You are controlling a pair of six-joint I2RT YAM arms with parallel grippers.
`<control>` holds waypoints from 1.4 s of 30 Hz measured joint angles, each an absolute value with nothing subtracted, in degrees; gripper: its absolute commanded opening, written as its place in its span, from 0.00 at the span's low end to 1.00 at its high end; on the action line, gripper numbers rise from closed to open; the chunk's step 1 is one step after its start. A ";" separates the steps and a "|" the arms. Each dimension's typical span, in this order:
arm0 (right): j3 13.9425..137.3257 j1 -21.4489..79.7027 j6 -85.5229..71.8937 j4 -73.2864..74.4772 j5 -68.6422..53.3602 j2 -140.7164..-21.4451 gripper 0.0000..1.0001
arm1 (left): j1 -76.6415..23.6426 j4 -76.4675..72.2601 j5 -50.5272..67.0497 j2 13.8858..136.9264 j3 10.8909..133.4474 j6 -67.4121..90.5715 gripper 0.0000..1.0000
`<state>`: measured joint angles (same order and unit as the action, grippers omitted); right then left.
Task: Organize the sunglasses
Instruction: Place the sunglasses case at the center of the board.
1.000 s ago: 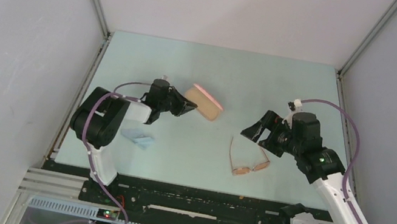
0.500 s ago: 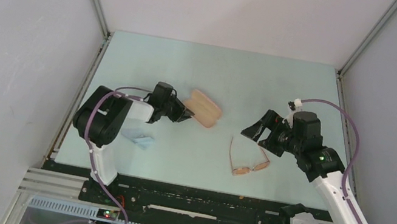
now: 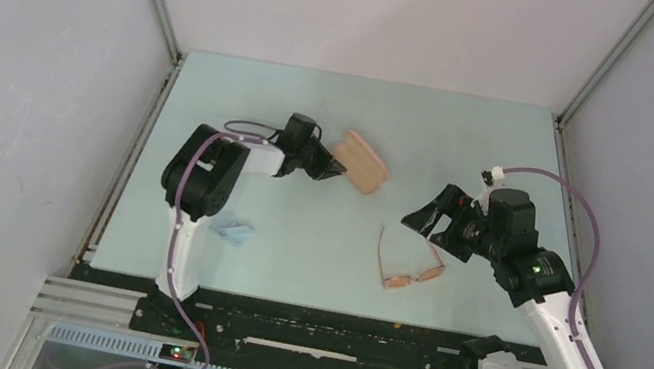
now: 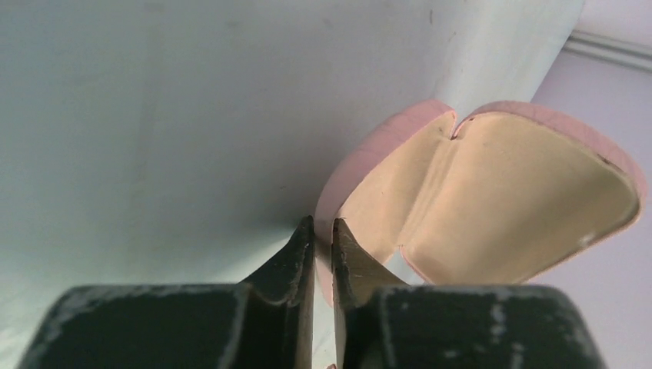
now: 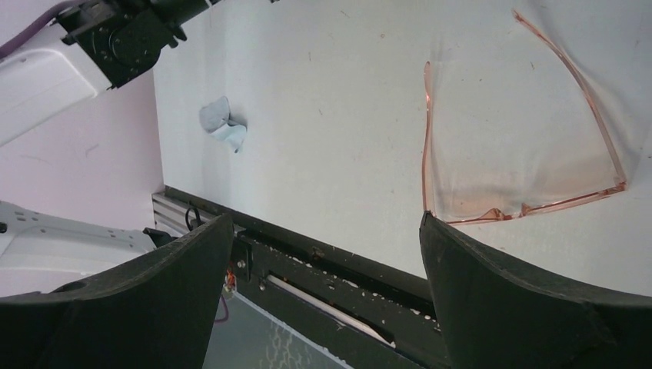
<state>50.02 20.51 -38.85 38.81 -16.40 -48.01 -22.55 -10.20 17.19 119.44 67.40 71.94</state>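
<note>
Unfolded sunglasses (image 3: 413,276), well below wide-spread right jaws, not touching

pink case (image 4: 500,192) lies open — cream lining up — left gripper (image 4: 323,228) pinching its near rim.

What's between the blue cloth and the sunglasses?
Nothing. Only bare table lies between the cloth and the sunglasses, as the top view shows.

Sunglasses (image 3: 412,277): orange-brown frame, amber lenses. Case (image 3: 362,161): pink shell, cream-tan lining. Cloth (image 3: 236,230): light blue. Table (image 3: 335,115): plain pale mint green. Left gripper (image 4: 323,231), right gripper (image 5: 324,223): black. Cables (image 3: 548,175): purple.
</note>
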 measured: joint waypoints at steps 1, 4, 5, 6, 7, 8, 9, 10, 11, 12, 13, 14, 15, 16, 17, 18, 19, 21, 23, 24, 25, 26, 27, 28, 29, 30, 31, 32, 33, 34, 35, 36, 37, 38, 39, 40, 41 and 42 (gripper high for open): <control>50.02 20.34 -38.85 38.94 -16.38 -47.79 1.00 | -23.11 -8.84 17.15 120.68 69.71 71.75 0.22; 50.02 19.90 -38.85 39.07 -16.38 -47.20 1.00 | -24.80 -5.43 17.17 123.07 74.76 71.18 0.45; 50.02 19.68 -38.85 39.16 -16.47 -47.00 1.00 | -25.30 -4.64 17.26 123.48 76.01 70.85 0.49; 50.02 19.42 -38.87 39.22 -16.69 -46.81 1.00 | -25.63 -3.73 17.37 123.68 77.19 70.67 0.51; 50.02 19.11 -38.87 39.22 -16.97 -46.65 1.00 | -25.93 -3.03 17.39 123.72 77.93 70.17 0.52; 50.02 18.81 -38.87 39.22 -17.23 -46.50 1.00 | -26.22 -2.20 17.32 123.72 78.63 70.00 0.52; 50.02 18.68 -38.87 39.22 -17.37 -46.44 1.00 | -26.37 -1.74 17.30 123.72 78.94 69.58 0.52; 50.02 18.55 -38.87 39.22 -17.65 -46.44 0.99 | -26.46 -1.19 17.28 123.70 79.00 69.17 0.52; 50.02 18.46 -38.87 39.20 -17.87 -46.46 1.00 | -26.46 -0.75 17.39 123.63 79.00 68.95 0.52; 50.02 18.41 -38.89 39.20 -18.13 -46.50 0.99 | -26.46 -0.49 17.28 123.42 78.98 68.58 0.53; 50.02 18.39 -38.87 39.18 -18.24 -46.54 0.99 | -26.46 0.21 17.15 123.00 78.89 67.92 0.54; 50.02 18.39 -38.87 39.20 -18.41 -46.59 1.00 | -26.46 1.02 16.84 122.37 78.65 67.26 0.57; 50.02 18.39 -38.87 39.18 -18.59 -46.68 1.00 | -26.46 1.48 16.67 121.80 78.35 66.72 0.61; 50.02 18.39 -38.87 39.18 -18.70 -46.74 1.00 | -26.46 1.83 16.64 120.88 77.69 65.87 0.63; 50.02 18.39 -38.87 39.18 -18.87 -46.85 1.00 | -26.46 2.33 16.45 119.61 76.73 65.06 0.66; 50.02 18.39 -38.87 39.16 -19.00 -46.96 1.00 | -26.46 3.01 16.10 117.95 75.61 64.20 0.67; 50.02 18.39 -38.87 39.13 -19.09 -47.00 1.00 | -26.46 3.77 15.68 116.25 74.56 63.40 0.68; 50.02 18.39 -38.87 39.07 -19.22 -47.05 0.99 | -26.46 5.04 14.94 112.44 72.64 61.65 0.68; 50.02 18.39 -38.87 38.85 -19.22 -47.11 0.99 | -26.46 6.66 13.82 107.28 70.81 59.48 0.68; 50.02 18.39 -38.85 38.76 -19.22 -47.16 0.99 | -26.44 7.27 13.41 104.86 70.11 58.59 0.67; 50.02 18.39 -38.85 38.76 -19.22 -47.20 1.00 | -26.41 7.97 12.58 101.91 69.23 57.34 0.65; 50.02 18.39 -38.83 38.76 -19.20 -47.27 0.99 | -26.39 8.80 11.81 98.72 68.18 56.14 0.61; 50.02 18.39 -38.81 38.76 -19.20 -47.35 0.99 | -26.30 9.67 10.83 95.85 67.18 55.07 0.57; 50.02 18.39 -38.70 38.76 -19.18 -47.40 0.99 | -26.09 10.70 9.47 92.03 65.54 53.74 0.55; 50.02 18.39 -38.63 38.79 -19.16 -47.46 1.00 | -25.63 12.03 8.05 87.85 63.33 52.53 0.55; 50.02 18.39 -38.48 38.79 -19.18 -47.51 1.00 | -25.06 13.37 7.14 84.62 61.60 51.96 0.55; 50.02 18.39 -38.37 38.79 -19.18 -47.55 0.99 | -24.12 14.28 6.07 80.82 59.02 51.16 0.55; 50.02 18.39 -38.15 38.76 -19.18 -47.66 1.00 | -22.87 15.53 4.62 76.77 56.01 50.57 0.57; 50.02 18.39 -37.91 38.76 -19.20 -47.79 1.00 | -21.41 17.39 2.76 72.73 52.90 50.28 0.58; 50.02 18.39 -37.76 38.74 -19.29 -47.92 1.00 | -19.86 19.77 0.64 68.64 49.80 49.98 0.60; 50.02 18.39 -37.63 38.61 -19.49 -48.14 1.00 | -18.35 22.31 -1.72 65.04 47.00 49.95 0.60; 50.02 18.39 -37.58 38.35 -19.64 -48.36 0.99 | -17.12 24.69 -3.68 62.19 44.66 49.98 0.59; 50.02 18.39 -37.58 37.85 -19.90 -48.69 1.00 | -16.19 26.35 -5.34 59.88 42.30 50.04 0.59; 50.02 18.39 -37.58 37.36 -20.14 -49.10 0.99 | -15.57 28.05 -6.90 58.11 40.12 50.15 0.59; 50.00 18.39 -37.58 36.93 -20.45 -49.50 0.99 | -15.22 29.47 -7.99 57.10 38.22 50.41 0.59; 50.00 18.39 -37.60 36.27 -20.86 -50.09 0.99 | -15.05 30.65 -8.91 56.90 36.99 50.57 0.58; 50.00 18.41 -37.60 35.83 -21.21 -50.52 0.99 | -14.76 31.57 -9.67 57.21 35.83 50.76 0.56; 50.00 18.57 -37.60 35.29 -21.56 -51.05 0.99 | -14.41 32.34 -10.52 58.04 34.94 51.00 0.54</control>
<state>50.00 18.57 -37.60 35.29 -21.56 -51.05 -14.41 32.34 -10.52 58.04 34.94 51.00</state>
